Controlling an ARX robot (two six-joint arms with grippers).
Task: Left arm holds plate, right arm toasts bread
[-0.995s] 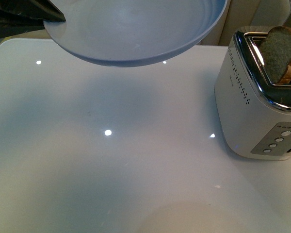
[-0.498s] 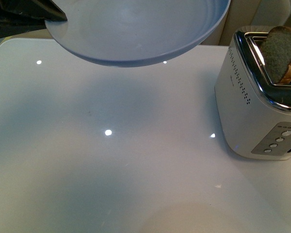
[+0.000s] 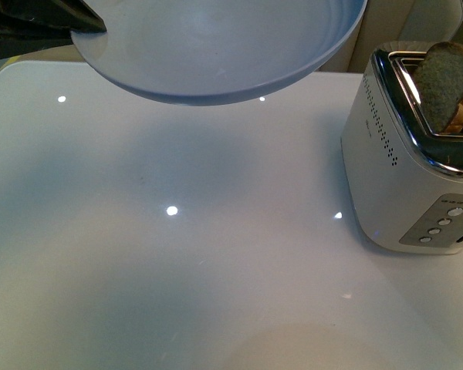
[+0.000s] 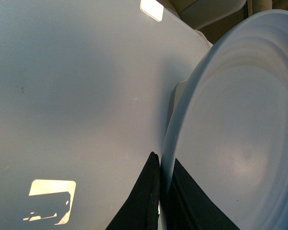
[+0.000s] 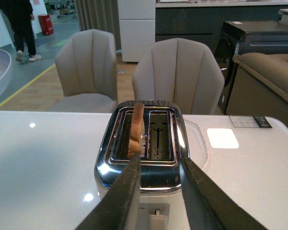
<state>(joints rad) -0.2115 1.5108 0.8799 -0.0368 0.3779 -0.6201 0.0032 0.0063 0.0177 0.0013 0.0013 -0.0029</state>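
Note:
The pale blue-grey plate hangs in the air over the far left of the white table, empty. My left gripper is shut on its rim; in the left wrist view the black fingers pinch the plate's edge. The bread slice stands upright in a slot of the white and chrome toaster at the right, its upper half sticking out. In the right wrist view my right gripper is open and empty just above the toaster's near end, with the bread a little beyond its left finger.
The glossy white table carries the toaster, a white round plate beside it and a printed card near the far edge. The toaster's second slot is empty and its lever sits on the near face. Beige chairs stand behind the table's far edge.
The plate shifted very slightly to the right about a second ago and has held still since. The bread and toaster have not moved.

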